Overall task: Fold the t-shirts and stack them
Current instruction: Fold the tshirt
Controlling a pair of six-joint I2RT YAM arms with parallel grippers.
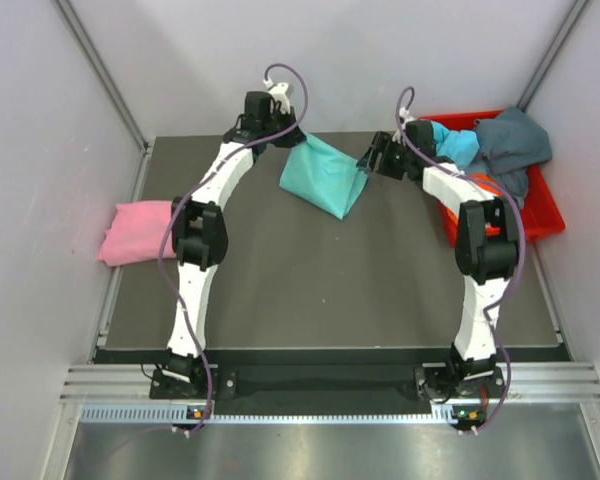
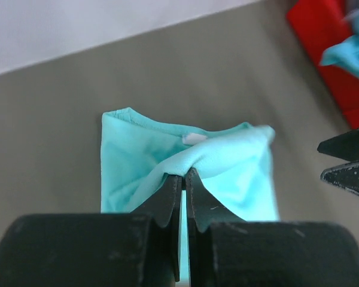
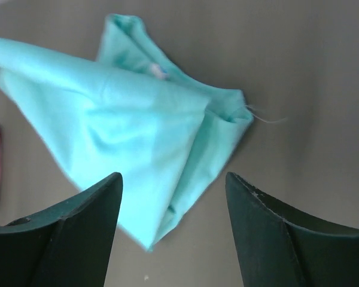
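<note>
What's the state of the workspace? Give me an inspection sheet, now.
Surface: dark grey table.
Job's things: teal t-shirt at far middle, pinched up; pink t-shirt at left edge; light blue shirt and dark grey-blue shirt heaped in the red bin.
Clutter: red bin, far right.
Grippers: left jaws shut on the teal t-shirt; right jaws open over it.
Cables: purple cables along both arms, looped at wrists.
Surroundings: white walls on three sides.
</note>
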